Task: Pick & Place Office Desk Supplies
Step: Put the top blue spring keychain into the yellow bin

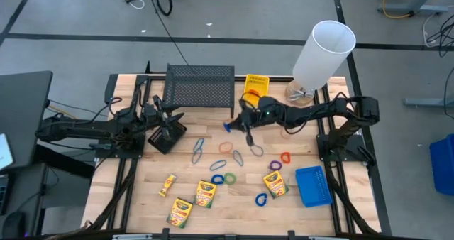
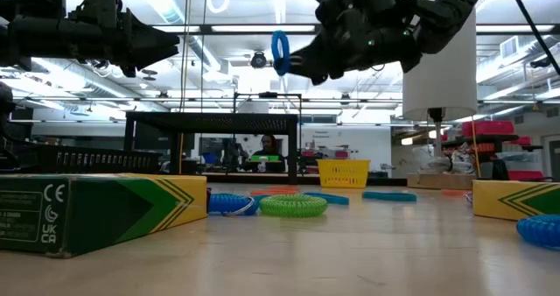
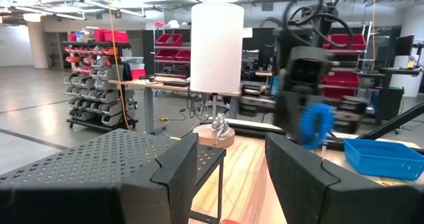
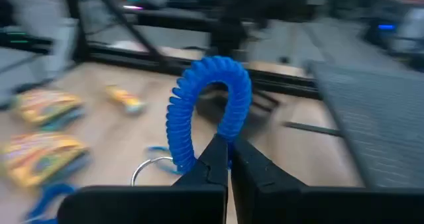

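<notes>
Right gripper [image 4: 228, 159] clenched on a blue coil loop [image 4: 205, 111], held in the air just in front of the black mesh rack [image 1: 199, 86], above scattered loops and crayon boxes [image 1: 206, 193]; left gripper [image 3: 228, 164] half-spread, empty, beside the rack, white cylinder [image 1: 323, 53] behind.

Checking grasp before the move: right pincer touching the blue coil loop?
Touching. The right wrist view shows the right pincer shut on the blue coil loop, its lower part pinched between the fingertips; the low view shows the loop lifted clear of the table.
</notes>
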Available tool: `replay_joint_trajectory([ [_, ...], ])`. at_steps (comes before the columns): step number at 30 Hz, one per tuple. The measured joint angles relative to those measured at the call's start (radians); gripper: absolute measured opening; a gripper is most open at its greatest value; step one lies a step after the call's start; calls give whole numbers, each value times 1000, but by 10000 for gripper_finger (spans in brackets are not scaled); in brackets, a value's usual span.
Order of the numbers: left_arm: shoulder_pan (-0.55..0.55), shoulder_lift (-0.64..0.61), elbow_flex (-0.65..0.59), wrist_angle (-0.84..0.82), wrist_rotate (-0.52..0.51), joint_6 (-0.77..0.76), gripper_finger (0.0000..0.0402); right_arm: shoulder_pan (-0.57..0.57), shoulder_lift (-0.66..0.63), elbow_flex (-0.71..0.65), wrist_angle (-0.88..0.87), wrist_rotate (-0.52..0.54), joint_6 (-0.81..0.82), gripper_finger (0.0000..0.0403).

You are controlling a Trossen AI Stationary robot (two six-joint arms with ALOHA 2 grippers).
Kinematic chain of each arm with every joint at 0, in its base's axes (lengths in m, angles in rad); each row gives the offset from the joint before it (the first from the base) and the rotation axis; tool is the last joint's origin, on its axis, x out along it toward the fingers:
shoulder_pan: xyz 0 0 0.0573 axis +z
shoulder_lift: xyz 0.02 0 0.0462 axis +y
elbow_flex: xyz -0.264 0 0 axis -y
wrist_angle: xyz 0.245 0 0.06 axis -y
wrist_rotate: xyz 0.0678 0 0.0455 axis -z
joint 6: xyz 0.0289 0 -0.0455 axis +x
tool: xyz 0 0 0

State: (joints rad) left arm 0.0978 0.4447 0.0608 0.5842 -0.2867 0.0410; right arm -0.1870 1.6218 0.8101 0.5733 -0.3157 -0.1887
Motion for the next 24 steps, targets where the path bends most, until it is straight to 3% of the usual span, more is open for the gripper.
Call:
replay_joint_trajectory([
  [13,0,0,0,-7,0,0,181,-145,0,0,0,376,-4,1],
  [24,0,1,0,-7,0,0,181,-284,0,0,-68,632,-1,1],
])
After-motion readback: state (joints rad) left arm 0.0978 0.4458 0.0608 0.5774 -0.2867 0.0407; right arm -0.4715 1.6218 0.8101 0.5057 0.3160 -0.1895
